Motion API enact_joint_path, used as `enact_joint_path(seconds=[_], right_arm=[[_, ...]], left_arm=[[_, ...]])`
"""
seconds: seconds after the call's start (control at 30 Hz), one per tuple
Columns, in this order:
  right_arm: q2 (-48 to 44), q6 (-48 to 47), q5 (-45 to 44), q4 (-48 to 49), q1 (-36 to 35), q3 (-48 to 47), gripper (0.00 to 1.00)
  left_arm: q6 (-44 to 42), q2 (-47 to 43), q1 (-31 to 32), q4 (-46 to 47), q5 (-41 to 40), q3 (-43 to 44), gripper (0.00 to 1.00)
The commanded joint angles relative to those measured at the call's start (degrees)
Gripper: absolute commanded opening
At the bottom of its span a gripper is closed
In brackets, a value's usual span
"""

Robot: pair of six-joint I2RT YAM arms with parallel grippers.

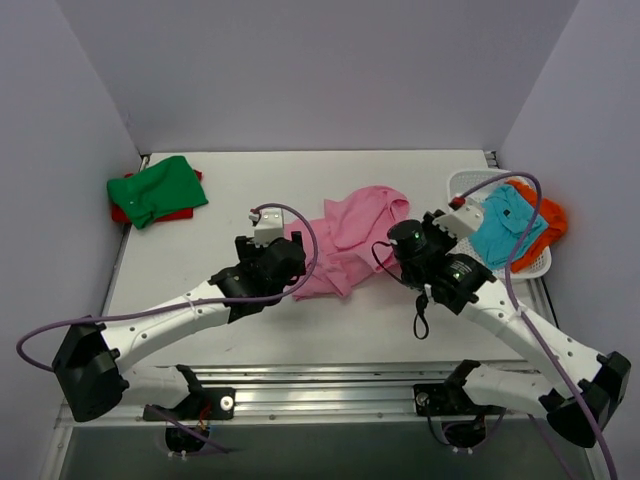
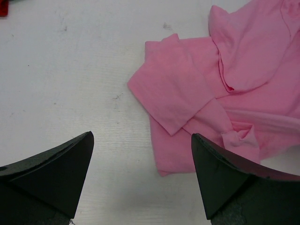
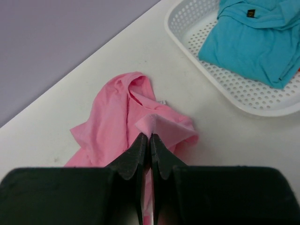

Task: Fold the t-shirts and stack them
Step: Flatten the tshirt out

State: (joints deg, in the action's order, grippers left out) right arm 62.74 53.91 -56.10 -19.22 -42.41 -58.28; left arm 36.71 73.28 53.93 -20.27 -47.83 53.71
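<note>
While low over the table (image 3: 225, 136), right gripper (image 3: 150, 137) tight on pink shirt (image 3: 112, 112).

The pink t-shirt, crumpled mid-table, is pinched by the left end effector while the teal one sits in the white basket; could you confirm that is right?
Not quite: the right end effector pinches the pink t-shirt, as the right wrist view shows; the left end effector stands open. The teal one does sit in the white basket.
</note>
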Motion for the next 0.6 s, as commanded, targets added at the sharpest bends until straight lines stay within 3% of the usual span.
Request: enact_joint_path(seconds=[0.0,0.17,0.33,0.57], right_arm=[[-3.49,7.08,-6.39,-8.46,0.05,2.82,0.00],[-6.57,10.76,-6.83,-13.63,0.05,5.02,0.00],[-9.12,12.62,-7.54,-17.25,0.05,6.51,0.00],[-13.08,8.23,-6.39,-14.44,0.05,8.97,0.00]], left_arm=[[3.63,1.87,0.38,0.94,2.48,3.59,0.94],[10.64,4.32,0.82,1.64,2.31,2.28,0.94],[15.32,9.07,1.09,9.54,3.62,-1.85,0.94],[15.06,27.50,2.05,11.58,5.12,5.68,0.96]])
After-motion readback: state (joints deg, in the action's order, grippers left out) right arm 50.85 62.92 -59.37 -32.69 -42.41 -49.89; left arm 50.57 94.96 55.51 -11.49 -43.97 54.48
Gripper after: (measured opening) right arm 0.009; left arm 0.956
